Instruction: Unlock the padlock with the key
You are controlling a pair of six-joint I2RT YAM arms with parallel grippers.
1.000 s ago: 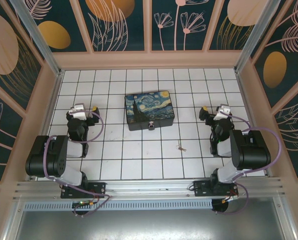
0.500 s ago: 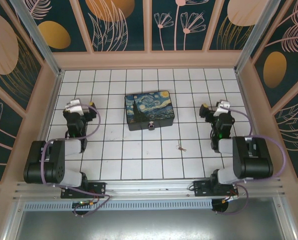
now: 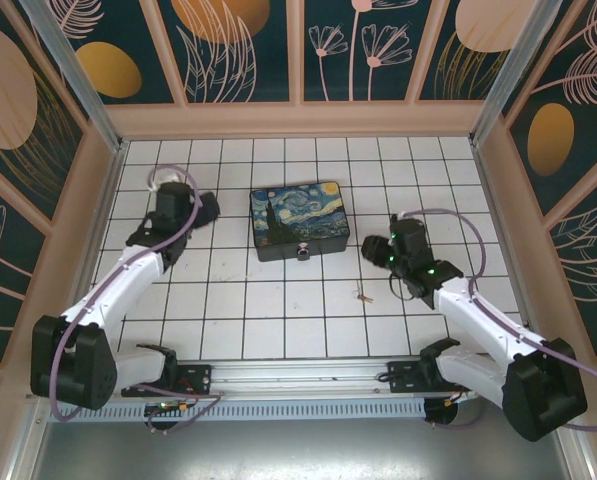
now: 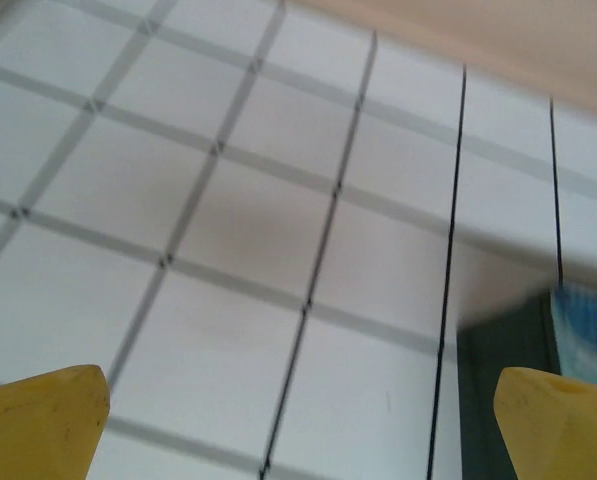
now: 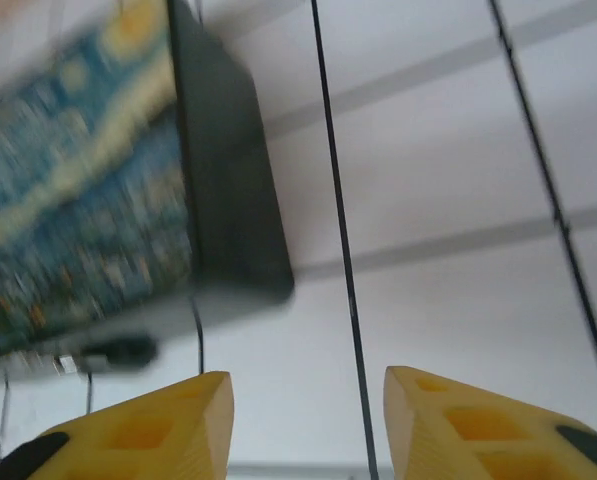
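**Top view.**
- The box (image 3: 300,220) sits mid-surface (image 3: 238,300).
- The padlock (image 3: 303,250) hangs at the box's near face.
- The key (image 3: 363,295) lies flat on a tile, near the box's near right corner but apart from it.
- The left end effector (image 3: 200,208) is just beside the box's left side.
- The right end effector (image 3: 370,250) is just right of the box's near corner, farther out than the key and not over it.
- Since a second ago, both arms have unfolded from tucked poses near their bases and swung inward toward the box.
- Box, padlock and key have not shifted.

**Left wrist.**
- The left end effector (image 4: 298,430) has its fingers spread wide with nothing between them.
- Bare tiles lie below it, and the box's edge (image 4: 498,350) is at the right.
- Risk: further inward travel could nudge the box and move the padlock.

**Right wrist.**
- The right end effector (image 5: 308,420) has its fingers moderately apart and holds nothing.
- The box (image 5: 98,200) is smeared by motion.
- I cannot tell whether the dark blur at the box's lower face is the padlock.
- Risk: the arm looks aimed nearer the box than the key, so it may overshoot or clip the corner.
- Risk: the key is thin and flat on the surface, so closing fingers could skid it away or pinch only tile.
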